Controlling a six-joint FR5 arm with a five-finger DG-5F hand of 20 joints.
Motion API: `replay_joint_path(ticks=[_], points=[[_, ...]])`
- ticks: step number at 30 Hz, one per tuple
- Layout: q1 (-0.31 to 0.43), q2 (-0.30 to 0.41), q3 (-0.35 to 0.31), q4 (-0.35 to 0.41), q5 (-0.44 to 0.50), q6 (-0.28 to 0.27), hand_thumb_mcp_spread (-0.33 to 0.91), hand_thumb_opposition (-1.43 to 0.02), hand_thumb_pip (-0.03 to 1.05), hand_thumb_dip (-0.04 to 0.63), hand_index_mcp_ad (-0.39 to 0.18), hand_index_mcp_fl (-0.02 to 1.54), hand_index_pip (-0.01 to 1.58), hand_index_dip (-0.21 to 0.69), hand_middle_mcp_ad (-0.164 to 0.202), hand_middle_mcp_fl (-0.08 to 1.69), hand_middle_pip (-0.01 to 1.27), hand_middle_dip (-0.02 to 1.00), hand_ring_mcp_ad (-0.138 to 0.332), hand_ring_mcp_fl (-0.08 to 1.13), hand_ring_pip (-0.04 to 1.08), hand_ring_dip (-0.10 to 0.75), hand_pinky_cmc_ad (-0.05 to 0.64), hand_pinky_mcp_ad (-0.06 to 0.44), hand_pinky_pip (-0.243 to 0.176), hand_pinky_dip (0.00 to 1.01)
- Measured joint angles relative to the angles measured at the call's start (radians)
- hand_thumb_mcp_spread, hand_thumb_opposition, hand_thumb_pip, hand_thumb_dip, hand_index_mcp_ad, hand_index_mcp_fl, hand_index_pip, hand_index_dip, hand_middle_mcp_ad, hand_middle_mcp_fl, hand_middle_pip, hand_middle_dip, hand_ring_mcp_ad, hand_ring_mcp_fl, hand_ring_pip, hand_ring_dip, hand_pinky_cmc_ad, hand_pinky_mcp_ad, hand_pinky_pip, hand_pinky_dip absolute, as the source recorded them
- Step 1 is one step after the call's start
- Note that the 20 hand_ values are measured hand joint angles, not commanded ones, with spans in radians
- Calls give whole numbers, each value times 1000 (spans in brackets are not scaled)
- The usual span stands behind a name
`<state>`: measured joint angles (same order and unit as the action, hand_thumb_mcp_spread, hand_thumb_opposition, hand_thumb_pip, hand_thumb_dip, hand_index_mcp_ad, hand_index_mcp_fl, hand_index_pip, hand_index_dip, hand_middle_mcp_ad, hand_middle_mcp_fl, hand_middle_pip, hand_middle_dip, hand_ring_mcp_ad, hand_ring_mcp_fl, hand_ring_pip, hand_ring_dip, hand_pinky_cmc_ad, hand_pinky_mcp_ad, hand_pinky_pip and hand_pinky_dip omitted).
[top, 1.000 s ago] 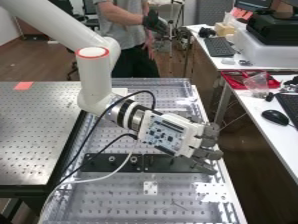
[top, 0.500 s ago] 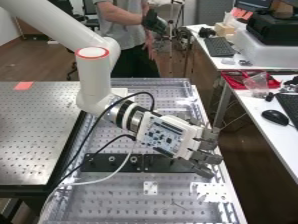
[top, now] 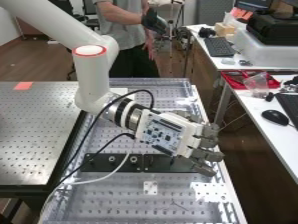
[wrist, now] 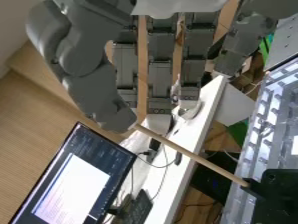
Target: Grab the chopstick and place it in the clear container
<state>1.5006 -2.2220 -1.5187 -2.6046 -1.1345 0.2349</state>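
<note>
Silver perforated metal forms the bench top point(top: 120, 200) nearest my high camera, with a small white plate point(top: 151, 188) lying on it. Just beyond, I record a black mounting plate point(top: 110, 162) set across the bench, and a white cable point(top: 100, 178) passing over its left part. The hand point(top: 211, 156) is positioned above the right part of that plate, pointing nearly level, with a circuit board point(top: 163, 135) exposed on its white housing. In the wrist view its fingers point(wrist: 159, 77) are spaced apart and hang nearly straight, and the thumb point(wrist: 110, 100) stands off to one side of them. The chopstick point(wrist: 179, 148), pale and wooden, runs at a slant from just beside the thumb's tip to a black fitting point(wrist: 266, 192); the thumb overlaps it from my angle, so I cannot confirm contact there. Past the chopstick I note a monitor point(wrist: 73, 175), switched on, and a white desktop point(wrist: 203, 122). In the high view, the arm point(top: 93, 80) stands behind the hand, angled in from upper left. To the right, a mouse point(top: 275, 117) rests on the side desk point(top: 266, 137); farther back are a red tray point(top: 233, 80) with a clear plastic bag point(top: 256, 82) on it, then a dark keyboard point(top: 219, 47).
</note>
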Motion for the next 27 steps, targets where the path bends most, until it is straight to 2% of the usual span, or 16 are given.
replay_joint_path(ticks=[19,27], points=[[-5,2,21,-52,-19,-23,529,-819,777,291,-75,73,1482,19,44,431,869,712,87,330,258,531,344,229,0,246],[-7,0,6,-18,-41,37,531,-808,777,291,-75,73,1484,19,44,408,869,712,87,328,257,531,344,229,0,262]])
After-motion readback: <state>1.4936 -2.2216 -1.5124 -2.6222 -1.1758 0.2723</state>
